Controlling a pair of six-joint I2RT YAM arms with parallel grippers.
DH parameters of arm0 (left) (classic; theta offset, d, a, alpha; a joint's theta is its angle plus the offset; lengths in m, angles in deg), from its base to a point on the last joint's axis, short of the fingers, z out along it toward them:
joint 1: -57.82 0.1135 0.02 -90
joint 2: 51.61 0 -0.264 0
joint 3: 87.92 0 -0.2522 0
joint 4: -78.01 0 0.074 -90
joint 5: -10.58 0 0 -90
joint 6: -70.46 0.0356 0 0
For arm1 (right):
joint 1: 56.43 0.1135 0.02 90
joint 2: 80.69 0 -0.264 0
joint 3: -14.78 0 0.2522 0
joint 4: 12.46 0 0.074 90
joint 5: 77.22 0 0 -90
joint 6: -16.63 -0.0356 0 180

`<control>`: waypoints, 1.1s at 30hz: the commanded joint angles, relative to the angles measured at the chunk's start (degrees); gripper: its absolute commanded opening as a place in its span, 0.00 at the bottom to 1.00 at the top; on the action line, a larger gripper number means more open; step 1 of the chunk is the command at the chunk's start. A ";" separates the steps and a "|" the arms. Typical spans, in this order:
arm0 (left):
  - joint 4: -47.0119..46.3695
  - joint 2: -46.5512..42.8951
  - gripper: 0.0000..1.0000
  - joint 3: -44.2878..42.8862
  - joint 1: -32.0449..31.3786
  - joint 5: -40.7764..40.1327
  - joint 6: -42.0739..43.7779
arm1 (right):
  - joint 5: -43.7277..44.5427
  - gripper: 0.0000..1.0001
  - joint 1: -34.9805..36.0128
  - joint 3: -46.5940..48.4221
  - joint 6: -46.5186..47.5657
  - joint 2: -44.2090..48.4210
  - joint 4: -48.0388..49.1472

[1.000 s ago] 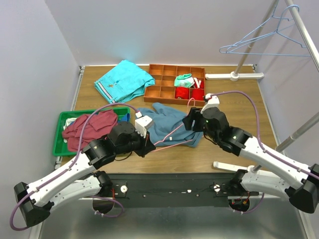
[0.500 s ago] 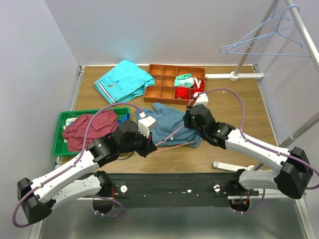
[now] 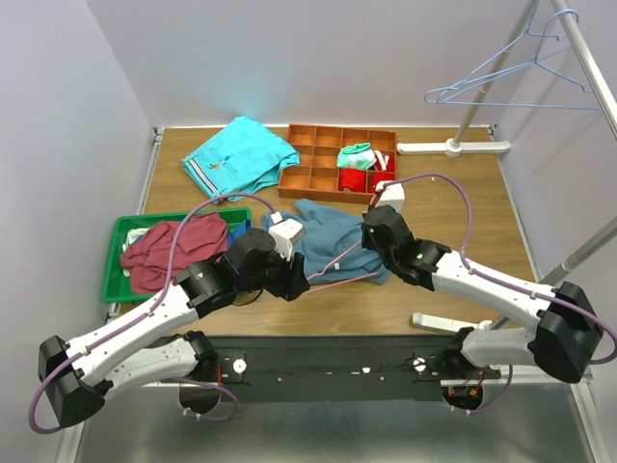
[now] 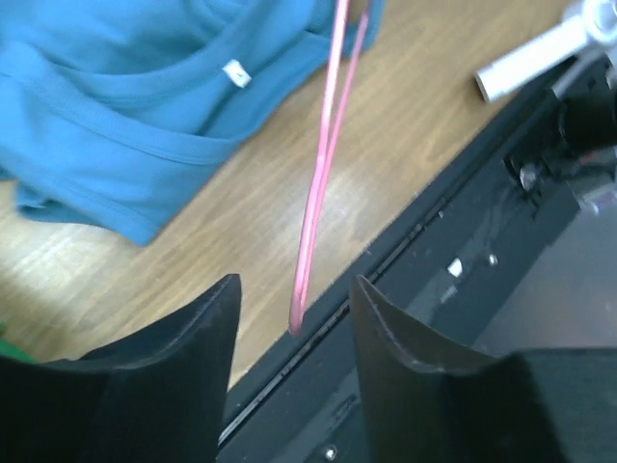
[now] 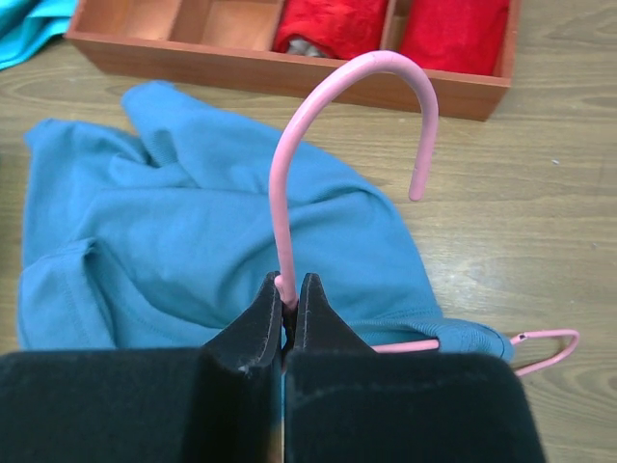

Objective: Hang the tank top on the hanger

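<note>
Top view: the tank top [image 3: 323, 236] lies flat at the middle of the table [image 3: 434, 193]. The hanger [image 3: 339, 258] lies across its lower right edge, and I cannot tell if any wire is under the cloth. I judge the dressing is not yet done. I count one tank top, one pink hanger and two blue hangers [image 3: 506, 104] at the upper right.

Left wrist view: the left gripper [image 4: 295, 289] stands wide, with the hanger's corner between its fingers.

Right wrist view: the right gripper [image 5: 286, 286] pinches the hanger's neck under the hook.
</note>
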 commanded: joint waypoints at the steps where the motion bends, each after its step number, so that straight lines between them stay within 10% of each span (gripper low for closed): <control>1: 0.34 0.46 0.62 -4.06 -0.31 -8.68 -5.31 | 5.04 0.01 0.39 -2.15 -3.37 -2.28 0.65; 12: 10.34 11.42 0.56 -13.98 2.59 -30.83 -16.14 | 7.15 0.01 0.48 -2.60 -5.75 -4.74 2.32; 33: 3.24 40.61 0.52 -23.84 9.98 -23.45 -12.18 | 7.85 0.01 1.10 -3.39 -6.19 -3.86 2.06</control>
